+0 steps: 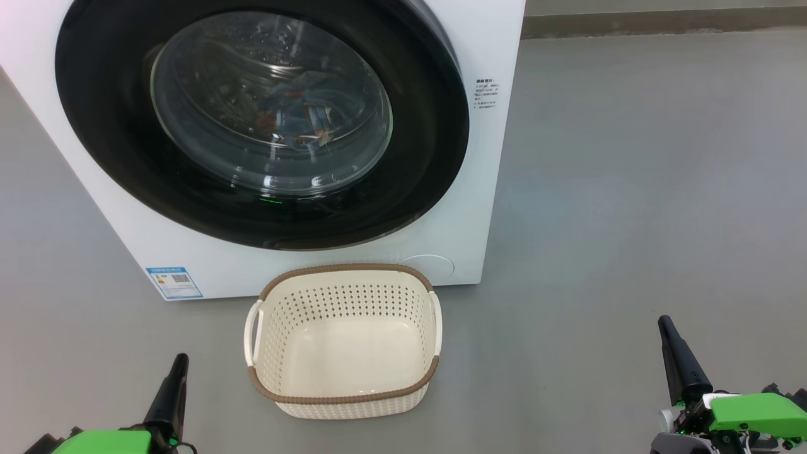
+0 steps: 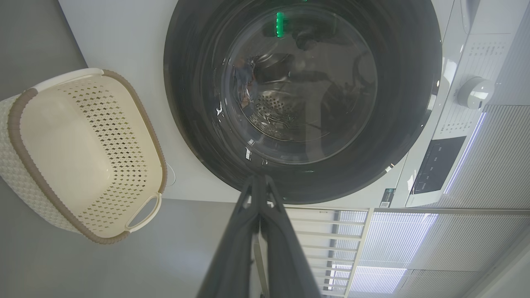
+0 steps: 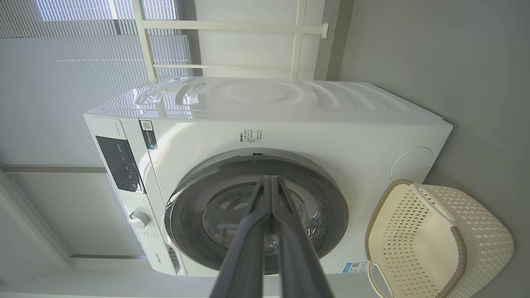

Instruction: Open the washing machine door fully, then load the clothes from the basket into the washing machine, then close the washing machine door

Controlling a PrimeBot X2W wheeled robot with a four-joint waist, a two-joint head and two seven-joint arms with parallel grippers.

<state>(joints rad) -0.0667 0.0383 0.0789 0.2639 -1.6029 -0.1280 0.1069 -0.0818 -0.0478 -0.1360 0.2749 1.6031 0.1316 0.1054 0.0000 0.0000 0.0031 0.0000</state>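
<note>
Glossy black rim and clear glass on the washing machine door (image 1: 113, 126), smooth perforated plastic basket (image 1: 343, 296), matt grey floor (image 1: 630, 189).

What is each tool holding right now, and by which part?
Nothing. The left tool and the right tool are both shut on nothing, each apart from the empty basket.

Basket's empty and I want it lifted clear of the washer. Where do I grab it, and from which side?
Probably best: take the basket by its left loop handle, coming down from above on the left with the left hand, opened first. The basket stands upright and the handle bows out from the wall, leaving a gap for one finger.
</note>
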